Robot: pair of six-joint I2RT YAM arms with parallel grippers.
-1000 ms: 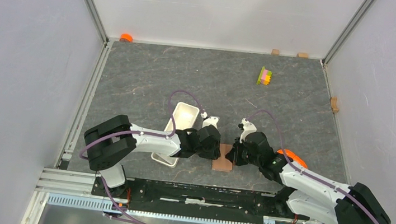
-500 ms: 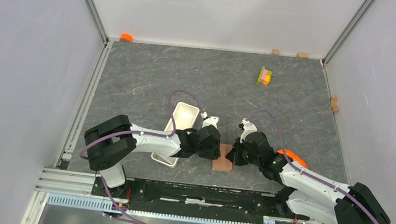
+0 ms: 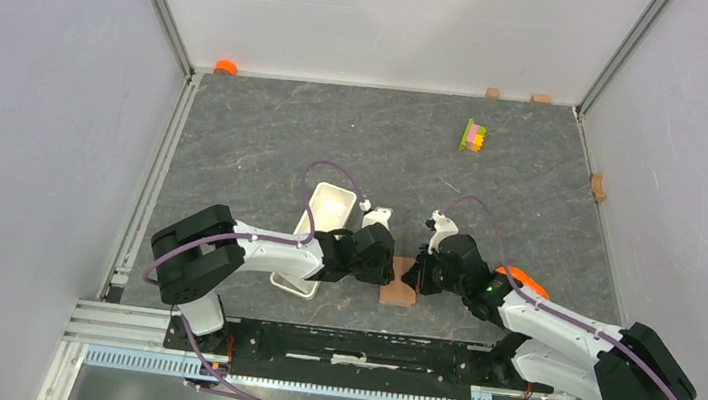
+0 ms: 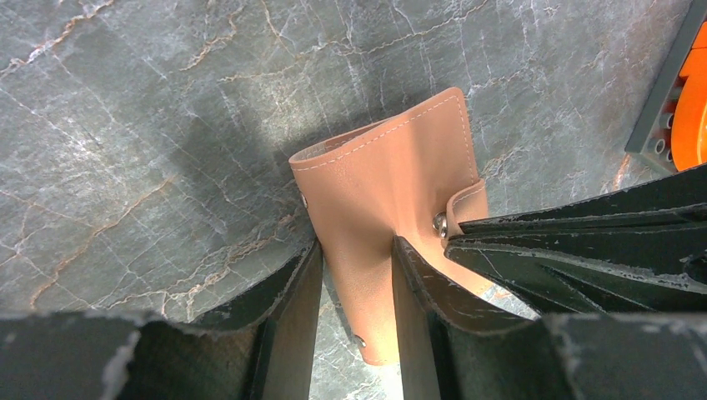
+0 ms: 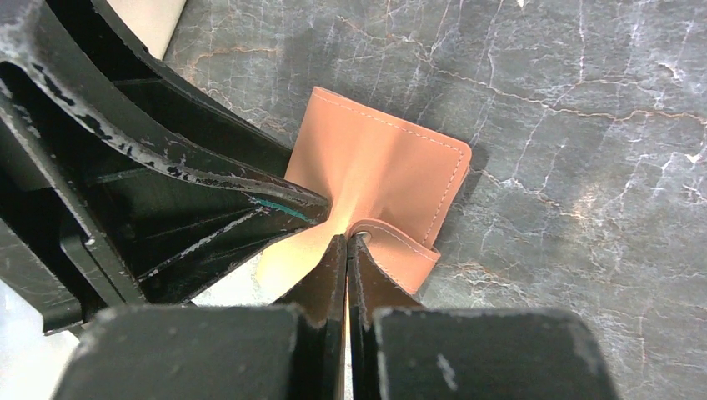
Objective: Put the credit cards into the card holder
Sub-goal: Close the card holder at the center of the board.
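Your holder (image 4: 388, 179) lies on the grey table (image 3: 357, 140) near the front edge, right between your two grippers, with both of them on it. From above it shows as a small brown patch just right of the white tray (image 3: 329, 205). An orange piece (image 3: 523, 277) sits behind your right arm.

Your left gripper (image 4: 354, 279) comes at the holder from the tray side. Its fingers (image 4: 288, 325) stand apart by less than the width of one leather leaf. That leaf runs down between them, its left edge by the left finger, and carries on past the right finger. The rest of the holder reaches away past the fingertips, its stitched far edge lifted a little and throwing a shadow on the table.

Your right gripper (image 5: 348, 243) comes from the other side. Its fingers are pressed almost together, with only the thin leather of the snap tab (image 5: 404, 250) pinched between the tips. The tab curls up from the holder's near edge — its metal stud (image 4: 439, 222) sits just beside those tips in the left wrist view.

The two grippers nearly touch over the holder, the left fingers just beside the right fingertips.
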